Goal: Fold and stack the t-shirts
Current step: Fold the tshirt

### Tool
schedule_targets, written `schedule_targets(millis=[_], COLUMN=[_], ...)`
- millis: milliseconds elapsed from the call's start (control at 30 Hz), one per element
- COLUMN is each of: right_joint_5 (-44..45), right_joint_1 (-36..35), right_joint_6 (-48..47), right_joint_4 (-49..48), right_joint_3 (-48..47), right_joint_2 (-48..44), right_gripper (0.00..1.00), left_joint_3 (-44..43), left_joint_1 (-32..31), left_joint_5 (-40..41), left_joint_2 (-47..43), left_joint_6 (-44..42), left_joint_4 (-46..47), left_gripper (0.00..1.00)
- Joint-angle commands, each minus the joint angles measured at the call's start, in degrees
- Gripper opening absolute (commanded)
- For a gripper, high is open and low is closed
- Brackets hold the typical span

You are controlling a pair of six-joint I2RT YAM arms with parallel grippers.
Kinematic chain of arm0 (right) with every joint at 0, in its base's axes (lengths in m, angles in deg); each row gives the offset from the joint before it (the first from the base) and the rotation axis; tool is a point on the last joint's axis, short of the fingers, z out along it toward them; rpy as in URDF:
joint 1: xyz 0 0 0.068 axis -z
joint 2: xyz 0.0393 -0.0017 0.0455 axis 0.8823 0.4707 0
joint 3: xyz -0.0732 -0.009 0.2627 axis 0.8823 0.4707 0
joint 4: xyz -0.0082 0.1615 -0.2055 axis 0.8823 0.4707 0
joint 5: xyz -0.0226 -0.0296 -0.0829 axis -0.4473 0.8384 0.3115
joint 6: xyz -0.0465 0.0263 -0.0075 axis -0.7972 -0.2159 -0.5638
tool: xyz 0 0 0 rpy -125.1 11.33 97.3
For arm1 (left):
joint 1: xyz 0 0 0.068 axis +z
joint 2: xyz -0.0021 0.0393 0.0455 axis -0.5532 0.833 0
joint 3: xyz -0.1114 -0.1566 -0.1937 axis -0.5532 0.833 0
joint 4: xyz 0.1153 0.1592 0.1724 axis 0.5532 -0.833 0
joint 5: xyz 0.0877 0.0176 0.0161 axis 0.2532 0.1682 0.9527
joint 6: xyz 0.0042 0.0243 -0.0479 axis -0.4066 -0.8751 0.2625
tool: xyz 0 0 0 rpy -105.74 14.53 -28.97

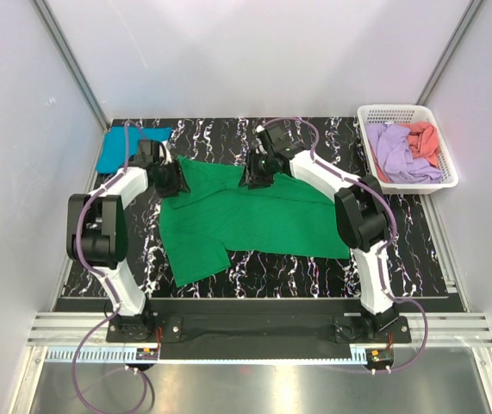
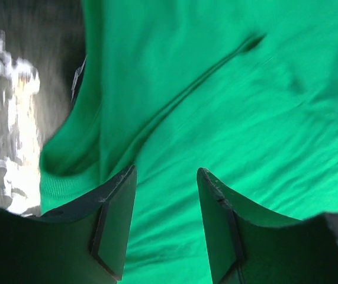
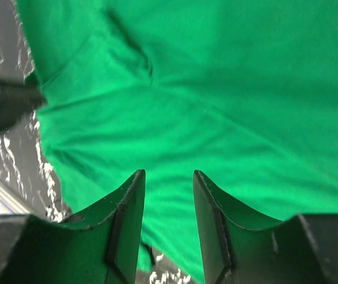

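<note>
Along the far edge of the green t-shirt (image 1: pixel 254 220), the left gripper (image 2: pixel 166 171) and right gripper (image 3: pixel 168 173) hang with jaws apart and empty, apparently poised to pinch it for folding.

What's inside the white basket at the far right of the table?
In the white basket, a crumpled lilac shirt fills most of the space, with a coral shirt bunched at the far right. Anything beneath them is covered.
</note>
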Motion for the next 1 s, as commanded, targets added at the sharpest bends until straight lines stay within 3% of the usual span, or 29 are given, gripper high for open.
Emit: schedule_targets(millis=[0, 167, 633, 967], right_joint_5=[-0.1, -0.5, -0.1, 0.7], right_joint_1=[0.0, 0.1, 0.1, 0.2], right_joint_6=[-2.2, -3.6, -8.2, -9.8], right_joint_4=[-0.9, -1.3, 1.4, 2.1], right_joint_3=[3.4, 8.8, 9.5, 8.9], right_joint_2=[-8.4, -14.9, -18.5, -18.3], right_gripper=[0.45, 0.45, 0.45, 0.45], left_joint_3=[-5.9, -16.0, -25.3, -22.9], left_joint_1=[-0.5, -1.6, -4.7, -6.4], left_joint_5=[-3.7, -7.9, -9.8, -8.1], left_joint_2=[2.7, 9.8, 19.2, 19.2], left_joint_6=[-2.5, -5.4, -8.6, -9.5], left_joint_4=[7.5, 5.6, 5.8, 5.4], left_gripper=[0.51, 0.51, 0.50, 0.45])
